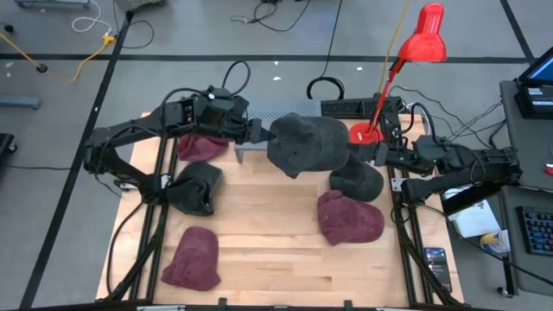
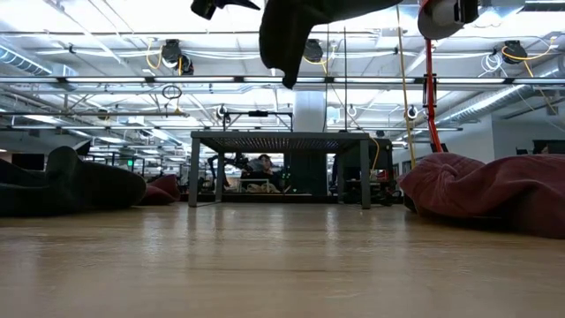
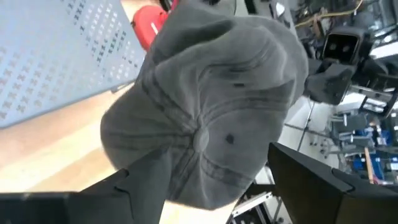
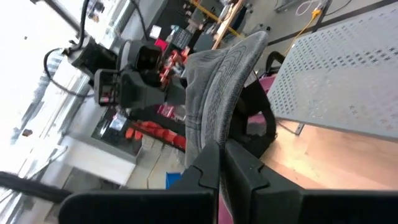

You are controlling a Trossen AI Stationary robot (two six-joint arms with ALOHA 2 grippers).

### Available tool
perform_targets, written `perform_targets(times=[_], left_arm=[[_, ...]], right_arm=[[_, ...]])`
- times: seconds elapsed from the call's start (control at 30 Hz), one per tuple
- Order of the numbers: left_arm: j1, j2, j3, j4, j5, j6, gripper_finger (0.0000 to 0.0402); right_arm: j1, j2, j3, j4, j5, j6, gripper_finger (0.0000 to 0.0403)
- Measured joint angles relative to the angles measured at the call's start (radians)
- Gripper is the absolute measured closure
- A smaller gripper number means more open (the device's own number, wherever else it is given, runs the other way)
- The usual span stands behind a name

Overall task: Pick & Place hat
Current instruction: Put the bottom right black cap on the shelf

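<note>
Hat (image 1: 307, 142), dark grey cap, held aloft between both grippers, clear of wooden table (image 1: 276, 250). Left gripper (image 1: 259, 131) fingers spread wide beside crown; right gripper (image 1: 373, 152) pinches brim edge, fingers nearly closed. Below: three maroon hats (image 1: 350, 218), dark hats (image 1: 194, 186), perforated grey stand (image 2: 278, 141). Red lamp (image 1: 423, 34) behind right gripper. Room: grey floor, cables, ceiling lights.

Both arms reach inward over the table's far side, meeting near its middle. The left gripper (image 1: 263, 134) is held high, fingers (image 3: 146, 180) spread wide apart around the hat (image 1: 307, 142). The right gripper (image 4: 222, 163) pinches the hat's brim, jaws closed on it.
</note>
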Motion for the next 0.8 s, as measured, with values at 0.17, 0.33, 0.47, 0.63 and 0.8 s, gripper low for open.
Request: perform_targets(times=[0.17,0.33,0.47,0.63,0.8], left_arm=[[-0.002,0.006,-0.001,-0.007,0.0,0.033,0.0127],[-0.003,0.036,-0.001,-0.015,-0.002,0.059,0.0146],[-0.002,0.065,0.0,0.007,0.011,0.073,0.0161],[-0.002,0.1,-0.001,0.088,0.032,0.074,0.017],[0.003,0.107,-0.001,0.096,0.038,0.077,0.0171]], right_arm=[[0.0,-0.002,0.0,0.001,0.005,0.012,0.0403],[0.0,-0.002,0.0,0.002,0.005,0.019,0.0403],[0.0,-0.001,0.0,0.001,0.005,0.019,0.0403],[0.0,-0.002,0.0,0.002,0.002,0.032,0.0403],[0.004,-0.011,0.0,-0.001,-0.001,0.045,0.0403]])
